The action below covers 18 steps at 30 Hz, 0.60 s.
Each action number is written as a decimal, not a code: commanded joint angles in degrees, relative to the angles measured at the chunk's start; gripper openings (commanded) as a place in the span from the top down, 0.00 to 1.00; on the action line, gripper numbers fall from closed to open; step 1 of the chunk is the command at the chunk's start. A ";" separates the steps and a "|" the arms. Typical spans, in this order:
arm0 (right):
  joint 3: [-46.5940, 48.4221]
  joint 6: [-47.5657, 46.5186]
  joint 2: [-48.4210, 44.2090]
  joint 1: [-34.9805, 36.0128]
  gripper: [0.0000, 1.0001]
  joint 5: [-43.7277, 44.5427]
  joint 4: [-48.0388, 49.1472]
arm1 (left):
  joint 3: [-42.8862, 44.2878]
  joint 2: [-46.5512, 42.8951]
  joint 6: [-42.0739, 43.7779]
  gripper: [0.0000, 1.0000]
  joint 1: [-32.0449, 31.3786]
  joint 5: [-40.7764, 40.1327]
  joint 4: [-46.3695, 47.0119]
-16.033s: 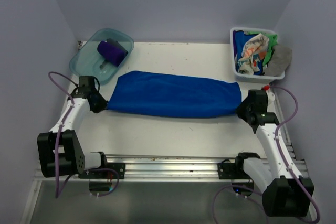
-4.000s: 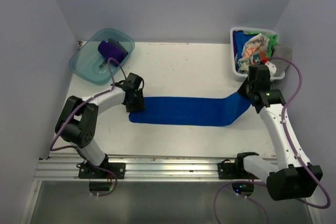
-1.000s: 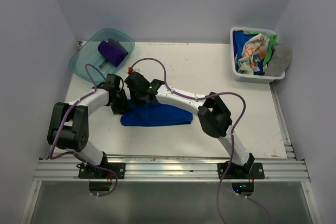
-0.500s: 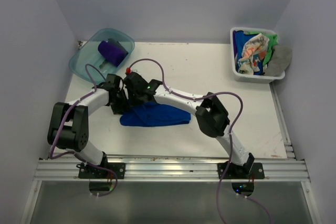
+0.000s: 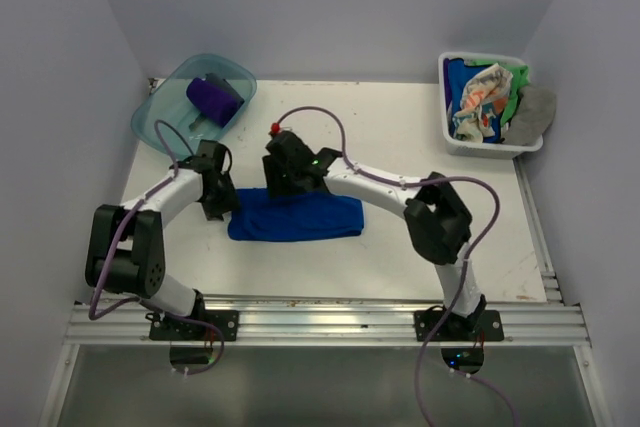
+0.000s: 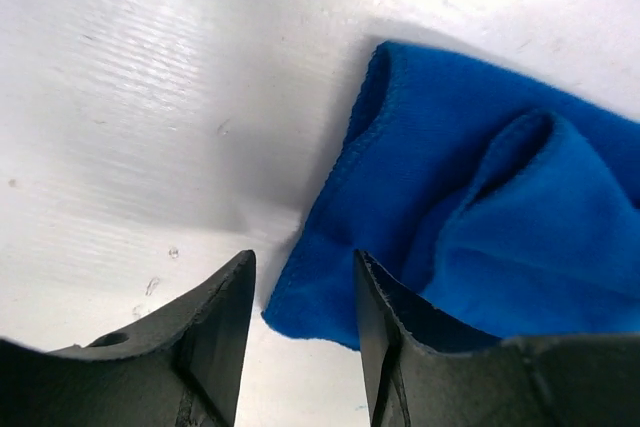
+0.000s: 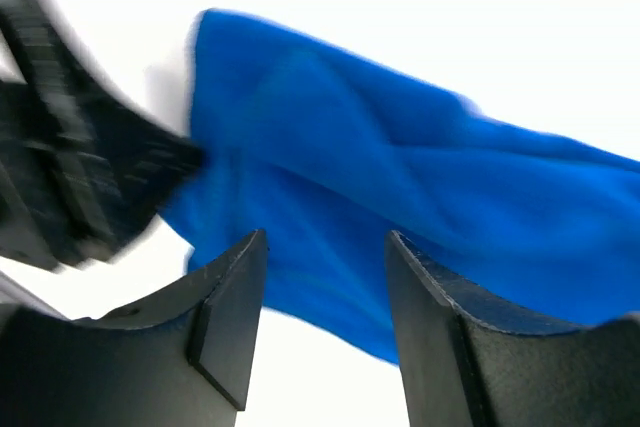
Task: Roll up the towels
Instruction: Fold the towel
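A royal blue towel [image 5: 296, 218] lies folded over into a short band on the white table [image 5: 400, 127]. My left gripper [image 5: 222, 205] is at its left end, open; the towel's corner [image 6: 330, 297] lies on the table between the fingers without being pinched. My right gripper [image 5: 283, 185] hovers just behind the towel's left half, open and holding nothing. The right wrist view shows the towel [image 7: 400, 197] below the spread jaws [image 7: 325, 237], with the left gripper [image 7: 70, 177] blurred at the left. A rolled purple towel [image 5: 213, 98] sits in the teal tub [image 5: 165, 117].
A white basket [image 5: 447, 132] at the back right holds several loose towels, cream with print [image 5: 478, 97], green [image 5: 518, 77] and grey [image 5: 533, 109]. The right arm [image 5: 380, 187] reaches across the table's middle. Grey walls close in the table on three sides.
My right gripper has opened, released the blue towel and drawn back to the right. The left gripper has shifted slightly left. The towel stays folded.
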 commanded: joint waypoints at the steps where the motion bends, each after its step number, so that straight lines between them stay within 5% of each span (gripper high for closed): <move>1: -8.15 0.29 -12.17 -7.21 0.48 1.56 5.35 | 4.18 -5.09 -0.94 0.52 0.65 -2.80 -2.59; 11: -23.56 0.73 -20.62 -14.97 0.55 2.79 5.54 | 3.31 -4.14 2.93 0.40 -5.06 1.86 -0.31; 18: -24.88 0.99 -20.18 -15.06 0.55 2.61 5.62 | 2.78 -0.27 2.58 0.48 -6.47 2.65 2.77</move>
